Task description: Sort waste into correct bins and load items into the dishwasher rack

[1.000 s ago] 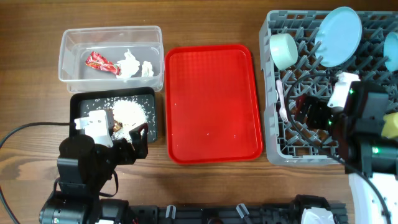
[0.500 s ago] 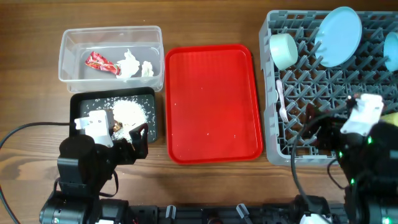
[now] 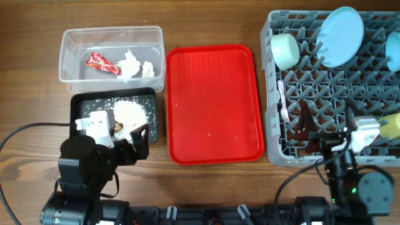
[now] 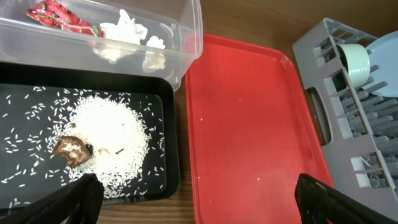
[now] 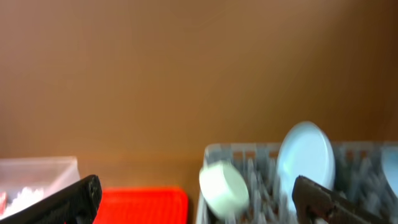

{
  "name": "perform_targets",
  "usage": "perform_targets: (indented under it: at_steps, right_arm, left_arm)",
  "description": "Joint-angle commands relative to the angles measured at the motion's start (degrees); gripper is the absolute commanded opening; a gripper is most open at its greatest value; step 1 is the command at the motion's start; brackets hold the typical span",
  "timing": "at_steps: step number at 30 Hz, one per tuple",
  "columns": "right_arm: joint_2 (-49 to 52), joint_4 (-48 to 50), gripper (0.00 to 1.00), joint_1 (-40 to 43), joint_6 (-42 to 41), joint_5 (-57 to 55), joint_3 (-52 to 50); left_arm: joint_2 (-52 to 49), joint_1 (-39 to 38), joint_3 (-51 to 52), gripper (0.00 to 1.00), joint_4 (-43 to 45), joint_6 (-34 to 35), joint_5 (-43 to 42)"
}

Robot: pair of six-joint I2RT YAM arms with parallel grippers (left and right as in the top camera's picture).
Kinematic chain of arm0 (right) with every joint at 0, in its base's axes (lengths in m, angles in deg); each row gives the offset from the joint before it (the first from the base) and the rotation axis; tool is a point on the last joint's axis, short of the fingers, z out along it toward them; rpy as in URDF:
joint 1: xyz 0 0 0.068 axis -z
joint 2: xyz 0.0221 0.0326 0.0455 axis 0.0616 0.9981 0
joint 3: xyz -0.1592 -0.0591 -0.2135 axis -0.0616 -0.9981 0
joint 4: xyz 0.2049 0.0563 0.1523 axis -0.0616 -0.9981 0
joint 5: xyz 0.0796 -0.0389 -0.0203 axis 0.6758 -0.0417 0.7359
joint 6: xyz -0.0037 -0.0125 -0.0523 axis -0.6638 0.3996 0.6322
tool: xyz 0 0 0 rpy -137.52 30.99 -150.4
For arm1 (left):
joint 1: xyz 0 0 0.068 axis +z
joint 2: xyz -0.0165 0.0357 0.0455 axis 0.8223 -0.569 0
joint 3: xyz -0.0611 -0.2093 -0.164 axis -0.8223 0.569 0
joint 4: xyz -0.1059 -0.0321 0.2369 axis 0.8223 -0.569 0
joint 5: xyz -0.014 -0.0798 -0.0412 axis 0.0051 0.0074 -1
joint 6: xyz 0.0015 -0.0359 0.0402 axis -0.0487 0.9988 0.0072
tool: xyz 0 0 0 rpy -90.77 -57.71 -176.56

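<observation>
The clear tub (image 3: 69, 40) holds the red wrapper (image 3: 102, 62) and white tissue (image 3: 129, 64). The black tray (image 3: 84, 103) holds rice (image 3: 128, 112) and a brown lump (image 4: 71, 149). The grey rack (image 3: 275, 147) holds a pale green bowl (image 3: 285, 50), blue plate (image 3: 339, 36), blue bowl (image 3: 394, 51), yellow cup (image 3: 392, 125) and white cutlery (image 3: 282, 100). My left gripper (image 4: 199, 202) is open and empty above the black tray's front right corner. My right gripper (image 5: 199, 205) is open and empty at the rack's front edge (image 3: 315, 132); its view is blurred.
A flat red serving tray (image 3: 214, 103) lies between the bins and the rack, with a few stray grains on it. Both arm bases stand at the table's front edge. Cables run along the front left and front right.
My right arm has drawn back from over the rack toward the front edge and tilted its camera up to a level view. The left arm has not moved.
</observation>
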Motion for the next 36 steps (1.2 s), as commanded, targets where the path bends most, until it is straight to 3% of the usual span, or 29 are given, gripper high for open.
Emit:
perform_targets:
  at_steps: [1,10,15,36]
  right_arm:
    - [-5.4,8.9,1.00,-0.7,0.1,1.0,-8.3]
    - [-12.4,17.3,1.00,-0.7,0.7,0.6,-22.6]
    - [-12.4,12.1,1.00,-0.7,2.4,0.5,-27.3]
    - [-12.3,9.1,1.00,-0.7,2.1,-0.4,-27.7]
  left_arm:
    - [0.2,0.2,0.2,1.00,0.2,-1.4,0.6]
    - [0.2,0.2,0.2,1.00,0.2,-1.4,0.6]
    - [0.2,0.2,0.2,1.00,0.2,-1.4,0.6]
    - [0.2,0.2,0.2,1.00,0.2,-1.4,0.6]
